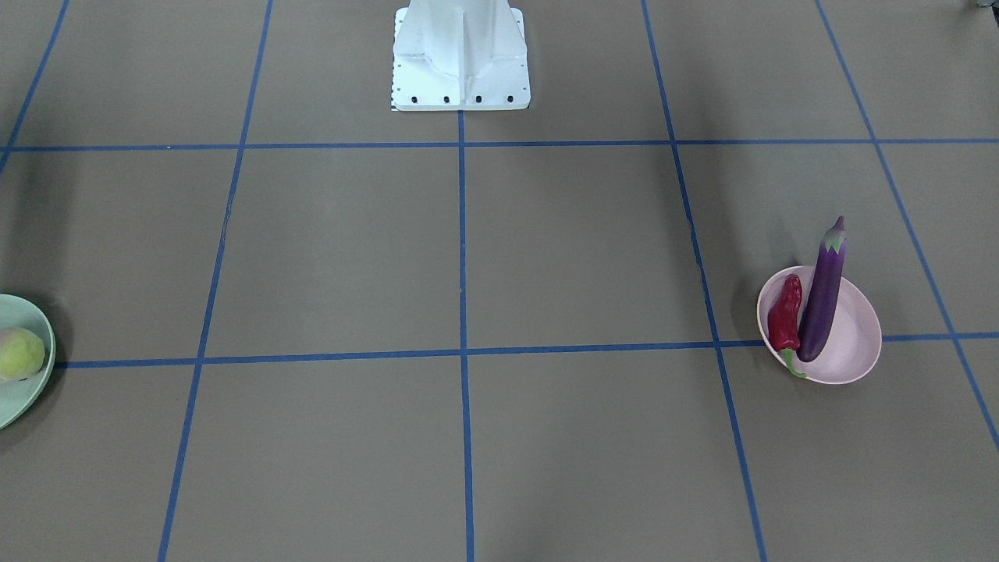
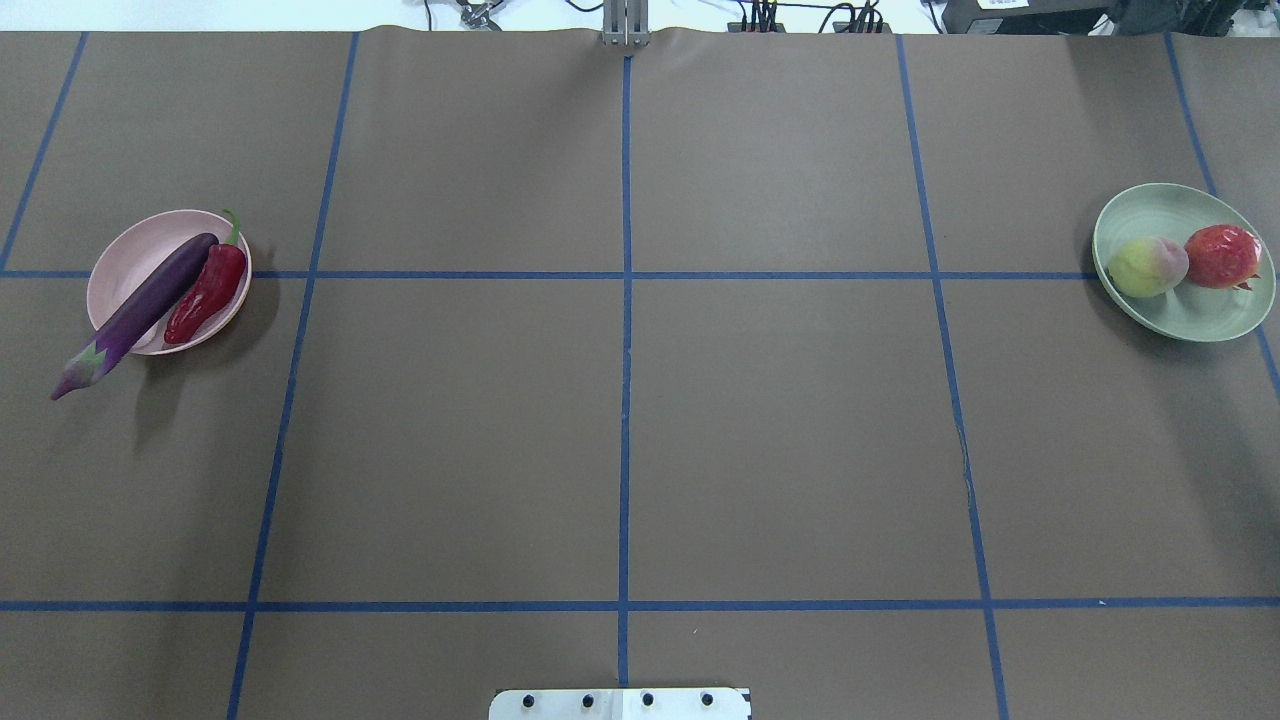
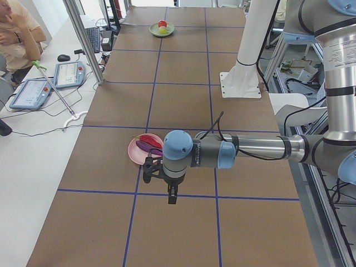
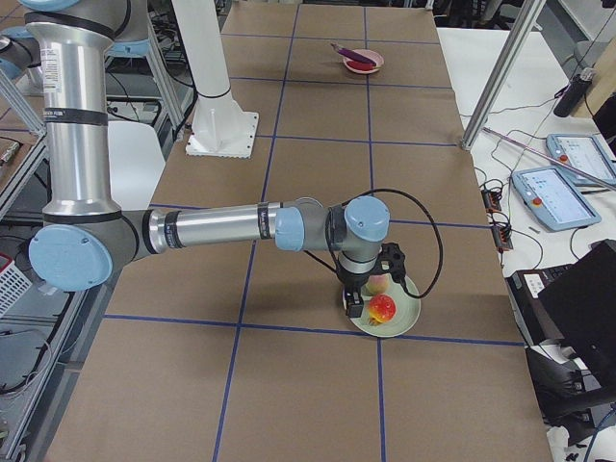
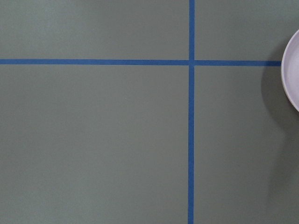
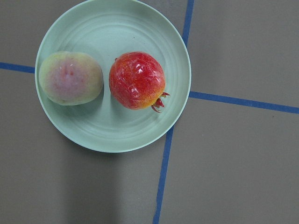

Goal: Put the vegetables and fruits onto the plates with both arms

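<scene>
The purple eggplant [image 2: 140,312] and the red chili pepper [image 2: 207,292] lie in the pale pink plate [image 2: 130,250]; the eggplant's cap end sticks out over the rim. The peach [image 2: 1148,267] and the red-orange fruit [image 2: 1222,256] sit side by side in the mint green plate [image 2: 1190,315]. In the right wrist view the peach [image 6: 70,78] and the red fruit [image 6: 137,80] lie below the camera. My left gripper [image 3: 167,186] hangs above the table beside the pink plate [image 3: 133,151]. My right gripper [image 4: 356,298] hangs over the green plate [image 4: 404,313]. I cannot tell whether either is open or shut.
The white base block [image 2: 620,703] stands at the table's near middle edge. Blue tape lines cross the brown table. An operator [image 3: 14,33] sits beside the table with tablets [image 3: 69,73] and an aluminium post [image 3: 83,39] nearby.
</scene>
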Controlling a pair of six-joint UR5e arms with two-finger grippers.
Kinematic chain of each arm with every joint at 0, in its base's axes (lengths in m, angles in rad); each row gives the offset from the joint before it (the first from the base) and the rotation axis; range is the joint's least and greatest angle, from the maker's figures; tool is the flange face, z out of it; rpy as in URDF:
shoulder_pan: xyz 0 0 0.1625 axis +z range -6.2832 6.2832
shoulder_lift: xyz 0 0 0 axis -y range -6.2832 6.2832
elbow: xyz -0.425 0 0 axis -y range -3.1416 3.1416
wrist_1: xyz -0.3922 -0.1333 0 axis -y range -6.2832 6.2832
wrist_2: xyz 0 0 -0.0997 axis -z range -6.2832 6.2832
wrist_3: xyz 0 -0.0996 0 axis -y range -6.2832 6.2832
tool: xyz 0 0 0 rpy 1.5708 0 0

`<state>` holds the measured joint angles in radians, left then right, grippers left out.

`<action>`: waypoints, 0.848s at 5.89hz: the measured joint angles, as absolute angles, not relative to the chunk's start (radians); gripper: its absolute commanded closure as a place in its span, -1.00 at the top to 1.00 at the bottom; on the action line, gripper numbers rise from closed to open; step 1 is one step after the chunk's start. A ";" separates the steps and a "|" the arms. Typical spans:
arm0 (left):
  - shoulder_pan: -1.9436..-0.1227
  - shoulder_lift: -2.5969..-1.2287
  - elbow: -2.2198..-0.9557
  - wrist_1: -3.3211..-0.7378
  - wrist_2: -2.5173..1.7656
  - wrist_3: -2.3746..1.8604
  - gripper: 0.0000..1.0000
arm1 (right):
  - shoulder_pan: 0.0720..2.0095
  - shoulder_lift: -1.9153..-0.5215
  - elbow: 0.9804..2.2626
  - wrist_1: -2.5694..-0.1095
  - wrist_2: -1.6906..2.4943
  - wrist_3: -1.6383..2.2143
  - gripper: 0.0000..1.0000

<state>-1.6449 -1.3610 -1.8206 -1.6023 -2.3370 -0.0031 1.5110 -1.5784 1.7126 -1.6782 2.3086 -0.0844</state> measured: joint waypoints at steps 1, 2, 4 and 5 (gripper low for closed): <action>-1.645 -1.363 -1.828 -1.603 -2.337 -0.003 1.00 | 1.501 -1.578 1.712 -1.678 2.309 -0.084 0.99; -1.644 -1.363 -1.831 -1.603 -2.337 -0.003 1.00 | 1.491 -1.578 1.711 -1.678 2.309 -0.084 0.99; -1.644 -1.362 -1.833 -1.603 -2.337 -0.003 1.00 | 1.478 -1.578 1.712 -1.678 2.309 -0.084 0.99; -1.644 -1.362 -1.835 -1.603 -2.337 -0.002 1.00 | 1.474 -1.578 1.712 -1.678 2.309 -0.084 0.99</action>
